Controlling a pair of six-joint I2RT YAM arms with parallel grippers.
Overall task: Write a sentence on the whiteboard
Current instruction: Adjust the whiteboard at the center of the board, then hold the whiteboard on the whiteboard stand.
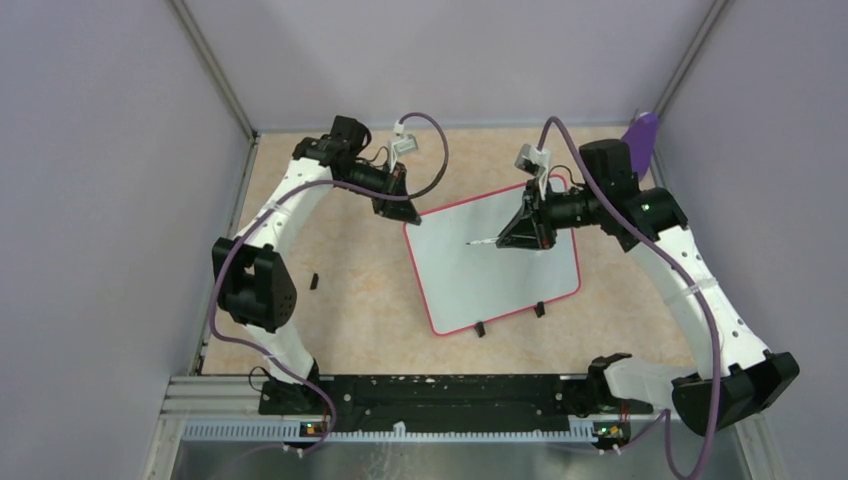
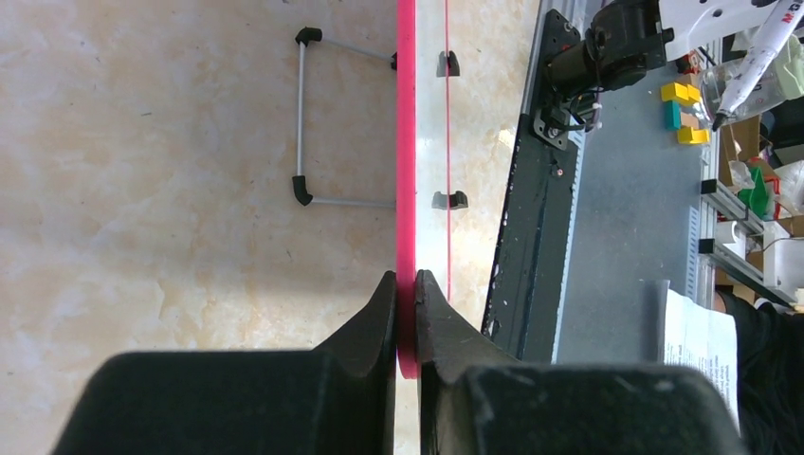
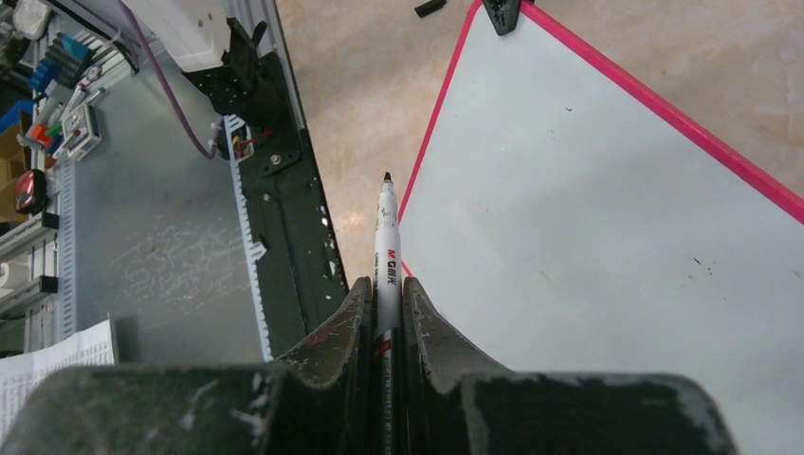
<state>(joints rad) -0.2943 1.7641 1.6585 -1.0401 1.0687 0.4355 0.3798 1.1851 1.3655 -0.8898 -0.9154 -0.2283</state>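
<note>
While my left pincer pinches the whiteboard rim, my right pincer grips a marker pointing left over it.

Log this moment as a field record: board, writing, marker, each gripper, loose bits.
board: whiteboard on the table, turned askew, its two clip feet on the near edge
writing: none visible, only faint specks
marker: marker uncapped, tip out over the board; contact cannot be told
left gripper: left gripper shut on the board's pink rim at its far left corner
right gripper: right gripper shut on the marker's barrel
loose bits: small black piece on the table, left of the board
</note>
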